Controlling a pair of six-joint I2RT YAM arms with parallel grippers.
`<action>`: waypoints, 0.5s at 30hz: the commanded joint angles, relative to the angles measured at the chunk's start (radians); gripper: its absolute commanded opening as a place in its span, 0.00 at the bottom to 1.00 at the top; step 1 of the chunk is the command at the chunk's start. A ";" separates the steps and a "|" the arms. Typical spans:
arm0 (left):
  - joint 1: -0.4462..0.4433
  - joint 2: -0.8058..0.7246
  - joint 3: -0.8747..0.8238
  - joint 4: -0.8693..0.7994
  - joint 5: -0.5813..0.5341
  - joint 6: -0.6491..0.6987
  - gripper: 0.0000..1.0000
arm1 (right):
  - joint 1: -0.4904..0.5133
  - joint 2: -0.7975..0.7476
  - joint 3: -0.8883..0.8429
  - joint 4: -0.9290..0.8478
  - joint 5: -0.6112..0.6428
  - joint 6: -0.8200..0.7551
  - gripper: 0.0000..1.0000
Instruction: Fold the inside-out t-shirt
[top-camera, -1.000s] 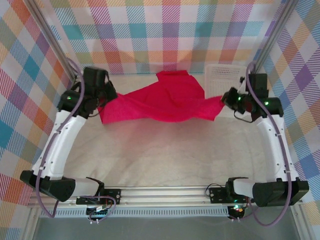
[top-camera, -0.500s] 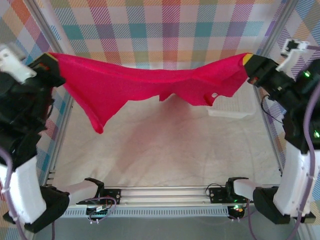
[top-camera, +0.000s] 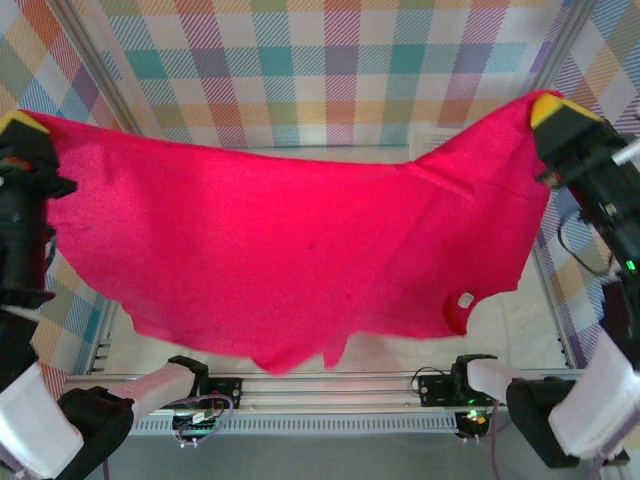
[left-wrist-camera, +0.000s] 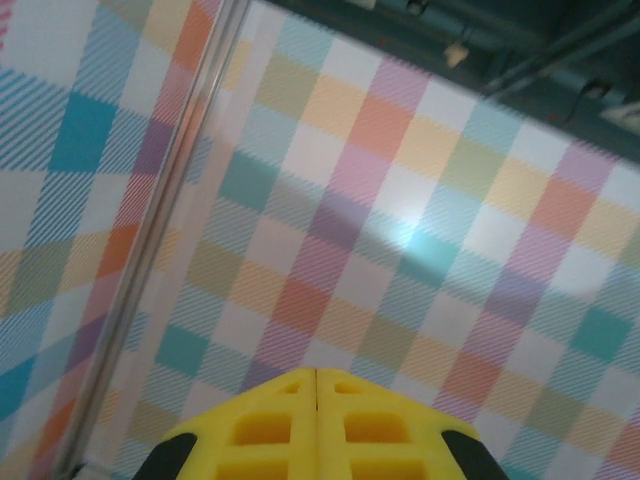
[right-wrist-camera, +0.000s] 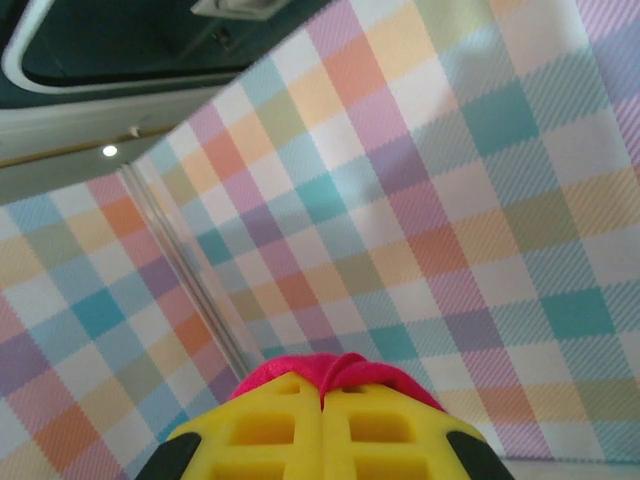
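The inside-out t-shirt (top-camera: 290, 250), crimson red, hangs spread like a curtain high above the table, stretched between both raised arms. My left gripper (top-camera: 20, 122) pinches its upper left corner, its yellow fingers pressed together. In the left wrist view the left gripper (left-wrist-camera: 317, 372) is shut and no cloth shows past the tips. My right gripper (top-camera: 555, 105) holds the upper right corner. In the right wrist view a fold of red fabric (right-wrist-camera: 340, 368) pokes out between the shut tips of the right gripper (right-wrist-camera: 322, 385). The shirt's lower edge sags to a point near the front rail.
A corner of the white lattice basket (top-camera: 432, 134) peeks over the shirt at the back right. Plaid walls and slanted metal frame posts (top-camera: 100, 70) close in both sides. The front rail (top-camera: 330, 385) runs between the arm bases. Bare table (top-camera: 525, 320) shows at the right.
Both arms have lifted the shirt off the table, pulled it wide and brought it up toward the camera. It went from a bunched strip to a broad hanging sheet.
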 joint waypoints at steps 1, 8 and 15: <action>0.012 0.096 -0.140 0.056 -0.110 0.096 0.00 | -0.004 0.139 -0.098 0.056 0.016 -0.007 0.00; 0.165 0.261 -0.543 0.210 -0.111 0.003 0.00 | 0.052 0.219 -0.502 0.316 -0.036 0.095 0.00; 0.248 0.517 -0.713 0.251 -0.046 -0.125 0.00 | 0.164 0.502 -0.673 0.425 0.139 0.125 0.06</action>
